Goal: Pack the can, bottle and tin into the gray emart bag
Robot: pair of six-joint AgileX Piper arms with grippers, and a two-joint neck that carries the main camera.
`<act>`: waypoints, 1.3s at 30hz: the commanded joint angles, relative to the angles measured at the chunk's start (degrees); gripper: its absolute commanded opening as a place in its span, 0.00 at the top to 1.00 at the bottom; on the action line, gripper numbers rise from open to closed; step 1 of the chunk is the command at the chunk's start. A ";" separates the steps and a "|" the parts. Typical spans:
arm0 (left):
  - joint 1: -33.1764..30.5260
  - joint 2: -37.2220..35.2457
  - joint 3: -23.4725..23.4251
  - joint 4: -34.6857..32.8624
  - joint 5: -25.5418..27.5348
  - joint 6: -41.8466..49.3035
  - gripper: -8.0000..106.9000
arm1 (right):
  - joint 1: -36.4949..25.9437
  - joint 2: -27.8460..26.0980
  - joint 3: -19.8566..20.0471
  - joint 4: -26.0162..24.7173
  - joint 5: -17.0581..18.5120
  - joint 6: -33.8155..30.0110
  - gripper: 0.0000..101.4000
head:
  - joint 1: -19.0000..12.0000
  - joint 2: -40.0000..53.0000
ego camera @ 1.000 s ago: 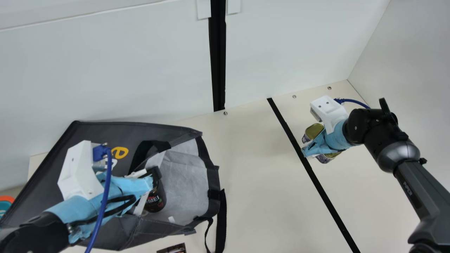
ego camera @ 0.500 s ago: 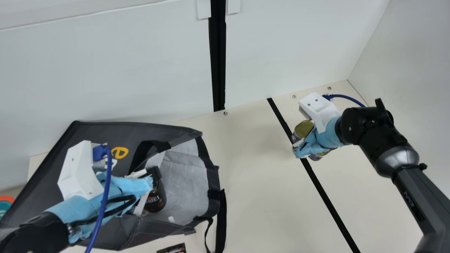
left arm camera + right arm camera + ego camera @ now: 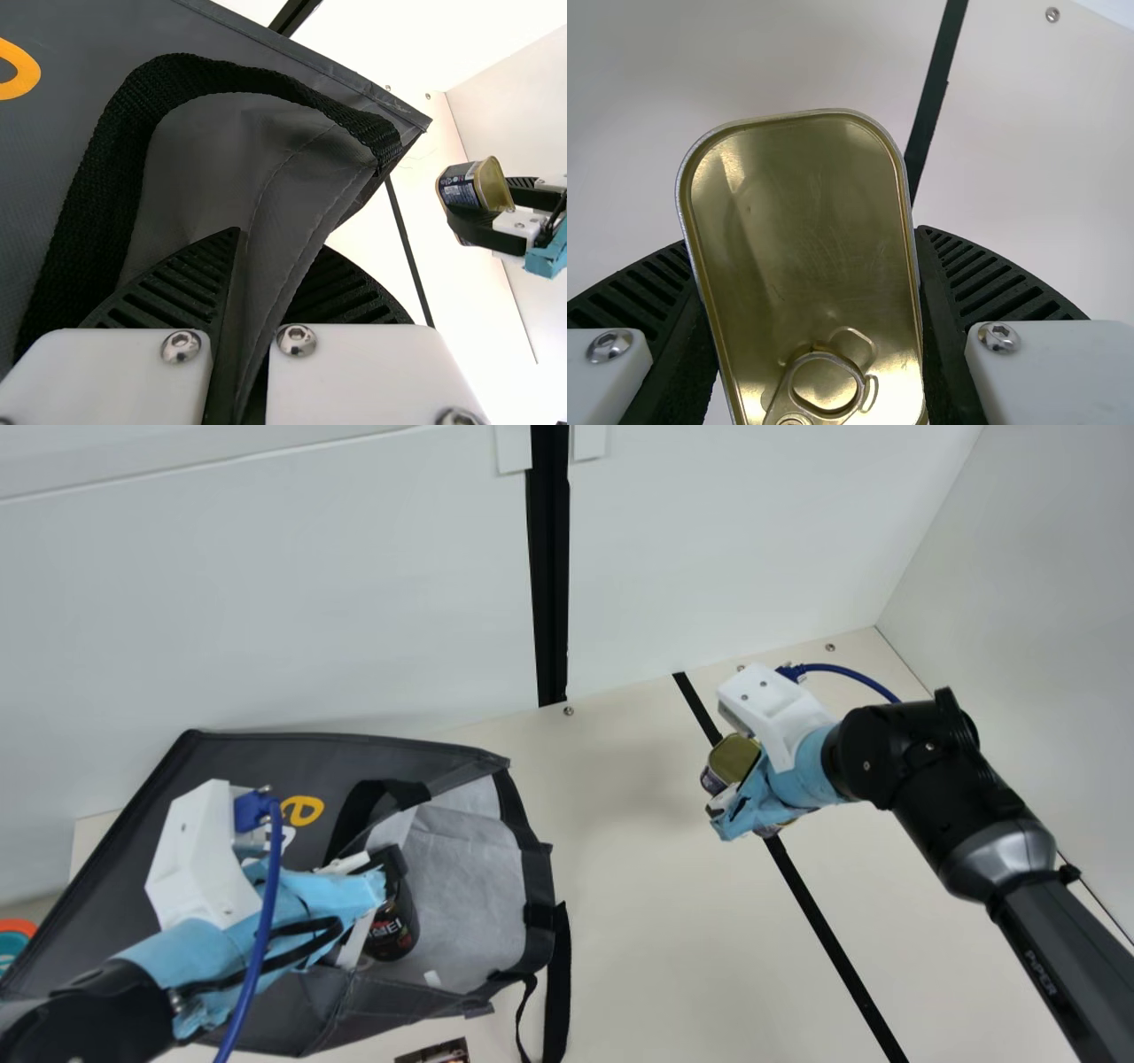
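Left gripper (image 3: 282, 239) pinches the gray fabric emart bag (image 3: 252, 757); right gripper (image 3: 802, 237) clasps the gold-lidded metal tin (image 3: 734, 756). Packing it now means carrying toward eight o'clock, then lowering.

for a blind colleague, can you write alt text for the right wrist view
A gold-lidded tin with a pull ring, held between the two black ribbed fingers of the right tool, above a pale table crossed by a black stripe.

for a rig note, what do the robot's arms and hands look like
Both black jointed arms have light blue wrist wrapping, angular white housings and blue cables. The left hand and right hand have black ribbed fingers, white mounts and silver screws.
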 commanded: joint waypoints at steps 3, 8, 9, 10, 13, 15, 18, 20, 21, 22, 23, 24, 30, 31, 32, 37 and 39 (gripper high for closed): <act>0.00 0.00 0.00 0.00 0.00 0.00 0.84 | 1.56 -1.59 1.03 0.00 0.41 0.56 1.00 | -1.30 -0.05; 0.00 0.00 0.00 0.00 0.00 0.00 0.84 | 3.69 -3.57 2.27 -0.03 1.03 1.28 1.00 | -1.30 -0.05; 0.00 0.00 0.00 0.00 0.00 0.00 0.84 | 4.10 -3.97 2.52 -0.02 1.14 1.41 1.00 | -1.30 -0.05; 0.00 0.00 0.00 0.00 0.00 0.00 0.84 | 4.48 -4.34 2.73 -0.02 1.27 1.52 1.00 | -1.30 -0.05; 0.00 0.00 0.00 0.00 0.00 0.00 0.84 | 5.61 -5.50 3.43 -0.02 1.60 1.84 1.00 | -1.30 -0.05; 0.00 0.00 0.00 0.00 0.00 0.00 0.84 | 6.37 -6.29 3.89 -0.04 1.83 2.06 1.00 | -1.30 -0.05; 0.00 0.00 0.00 0.00 0.00 0.00 0.84 | 7.53 -7.40 4.51 -0.10 2.20 2.46 1.00 | -1.30 -0.05; 0.00 0.00 0.00 0.00 0.00 0.00 0.84 | 8.32 -8.08 4.83 -0.14 2.49 2.75 1.00 | -1.30 -0.05; 0.00 0.00 0.00 0.00 0.00 0.00 0.84 | 8.75 -8.39 4.96 -0.18 2.64 2.92 1.00 | -1.30 -0.05; 0.00 0.00 0.00 0.00 0.00 0.00 0.84 | 9.17 -8.72 5.10 -0.19 2.80 3.06 1.00 | -1.30 -0.05; 0.00 0.00 0.00 0.00 0.00 0.00 0.84 | 9.60 -9.02 5.23 -0.23 2.94 3.22 1.00 | -1.30 -0.05; 0.00 0.00 0.00 0.00 0.00 0.00 0.84 | 10.09 -9.29 5.36 -0.30 3.07 3.43 1.00 | -1.30 -0.05; 0.00 0.00 0.00 0.00 0.00 0.00 0.84 | 13.19 -10.63 5.90 -0.80 3.91 4.85 1.00 | -1.30 -0.05; 0.00 0.00 0.00 0.00 0.00 0.00 0.84 | 13.72 -10.81 5.92 -0.90 4.07 5.11 1.00 | -1.30 -0.05; 0.00 0.00 0.00 0.00 0.00 0.00 0.84 | 14.28 -10.97 5.97 -1.02 4.19 5.37 1.00 | -1.30 -0.05; 0.00 0.00 0.00 0.00 0.00 0.00 0.84 | 17.28 -11.59 5.98 -1.65 4.83 6.99 1.00 | -1.30 -0.05; 0.00 0.00 0.00 0.00 0.00 0.00 0.84 | 18.59 -11.74 5.92 -1.91 5.08 7.77 1.00 | -1.30 -0.05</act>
